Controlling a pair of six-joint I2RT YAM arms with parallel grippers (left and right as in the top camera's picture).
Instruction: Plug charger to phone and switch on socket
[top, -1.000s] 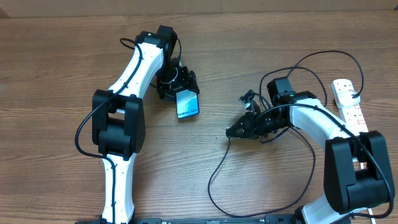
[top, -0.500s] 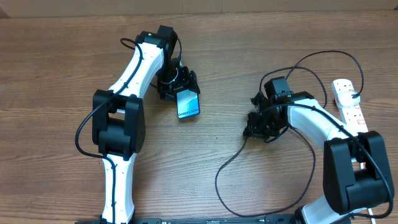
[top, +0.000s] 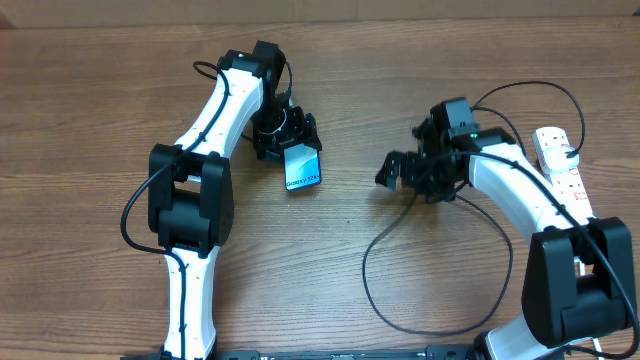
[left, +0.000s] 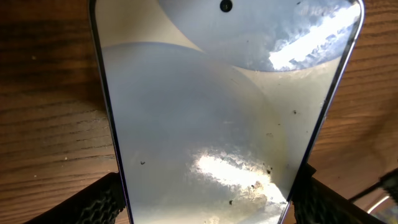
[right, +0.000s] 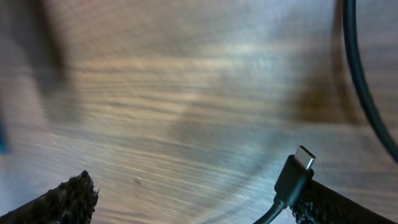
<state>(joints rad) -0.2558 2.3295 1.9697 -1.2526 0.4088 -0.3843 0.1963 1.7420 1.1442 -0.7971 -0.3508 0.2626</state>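
The phone has a light blue screen and sits tilted at centre left, with my left gripper shut on it. In the left wrist view the phone fills the frame, and both pads of the left gripper press its long edges. My right gripper stands wide open right of centre. The charger's black plug tip rests against one finger of the right gripper, with nothing pinched between the fingers. The charger cable loops down toward the front edge. The socket lies at the far right.
A thick white cord runs from the socket by the right arm's base. More black cable arcs above the right arm. Bare wooden table separates the phone from the right gripper.
My right gripper has opened wide and drawn back to the right and up. The plug is no longer clamped, and the cable loop has shifted right. The left arm and phone have not moved.
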